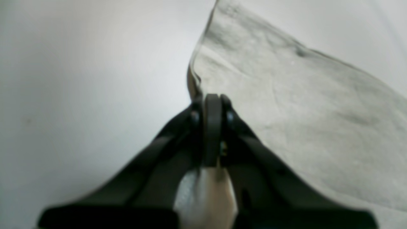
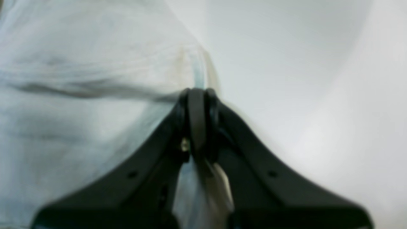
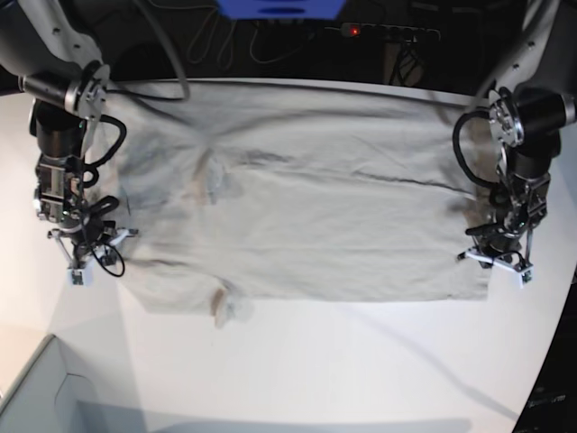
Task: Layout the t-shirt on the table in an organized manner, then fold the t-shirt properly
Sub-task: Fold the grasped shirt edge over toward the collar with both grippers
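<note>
The light beige-grey t-shirt lies spread across the white table, its hem toward the right of the base view. My left gripper is at the shirt's near right corner. In the left wrist view that gripper is shut on the t-shirt's edge, with cloth pinched behind the tips. My right gripper sits at the shirt's left edge. Seen from the right wrist, the gripper is shut on the t-shirt's border, and fabric runs between its fingers.
A grey box corner pokes in at the bottom left. Cables and a power strip lie beyond the table's far edge. The curved table edge runs down the right side.
</note>
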Motion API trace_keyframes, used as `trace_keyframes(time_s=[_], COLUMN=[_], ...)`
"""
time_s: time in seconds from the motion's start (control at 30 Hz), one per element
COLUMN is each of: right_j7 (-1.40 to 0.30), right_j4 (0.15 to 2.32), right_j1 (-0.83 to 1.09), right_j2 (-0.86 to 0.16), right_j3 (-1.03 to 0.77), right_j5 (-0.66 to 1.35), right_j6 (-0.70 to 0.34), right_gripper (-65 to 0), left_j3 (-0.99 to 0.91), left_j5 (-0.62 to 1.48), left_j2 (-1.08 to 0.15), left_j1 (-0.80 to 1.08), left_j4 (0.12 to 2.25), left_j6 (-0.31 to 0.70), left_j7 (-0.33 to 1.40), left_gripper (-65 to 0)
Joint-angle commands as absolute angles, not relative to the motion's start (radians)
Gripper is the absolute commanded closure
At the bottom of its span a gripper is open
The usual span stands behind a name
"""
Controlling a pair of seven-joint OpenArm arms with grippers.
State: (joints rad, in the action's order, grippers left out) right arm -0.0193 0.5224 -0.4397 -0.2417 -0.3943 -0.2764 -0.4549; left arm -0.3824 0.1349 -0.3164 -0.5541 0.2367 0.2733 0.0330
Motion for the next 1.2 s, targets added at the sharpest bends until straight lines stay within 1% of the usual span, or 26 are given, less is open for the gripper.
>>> trace_keyframes(time_s=[0.0, 0.1, 0.2, 0.33, 0.5, 0.63, 0.83, 1.03, 1.17], right_j7=[-0.033, -0.033, -0.035, -0.044, -0.127, -0.124, -0.120, -0.120, -0.120], right_j4=[0.555, 0.651, 0.789, 0.972, 1.204, 1.333, 1.382, 1.356, 1.356], right_j1=[-0.461, -0.452, -0.417, -0.343, -0.202, -0.061, 0.104, 0.170, 0.189], right_j2=[-0.248, -0.246, -0.240, -0.226, -0.226, -0.228, -0.226, -0.226, -0.229], right_j3=[-0.395, -0.398, -0.398, -0.398, -0.398, -0.398, -0.397, -0.392, -0.392], right_j5=[-0.285, -0.285, -0.283, -0.213, -0.114, -0.028, -0.008, -0.008, -0.012], right_j6=[-0.458, -0.460, -0.473, -0.591, -0.599, -0.599, -0.599, -0.601, -0.601], right_gripper=[0.0, 0.0, 0.0, 0.0, 0.0, 0.0, 0.0, 0.0, 0.0], left_j3=[-0.383, -0.384, -0.384, -0.383, -0.383, -0.383, -0.383, -0.387, -0.475], left_j5=[0.130, 0.139, 0.219, 0.363, 0.435, 0.470, 0.473, 0.476, 0.472], left_j2=[-0.323, -0.323, -0.325, -0.331, -0.325, -0.328, -0.332, -0.332, -0.328], left_j1=[-0.575, -0.576, -0.562, -0.469, -0.341, -0.259, -0.171, -0.108, -0.099], left_j4=[0.246, 0.291, 0.401, 0.604, 0.852, 0.955, 0.974, 0.975, 0.964], left_j6=[0.274, 0.274, 0.274, 0.275, 0.272, 0.271, 0.272, 0.274, 0.275], left_j7=[0.051, 0.058, 0.150, 0.268, 0.363, 0.386, 0.386, 0.381, 0.387], left_gripper=[-0.1, -0.1, -0.1, -0.1, -0.1, -0.1, -0.1, -0.1, -0.1])
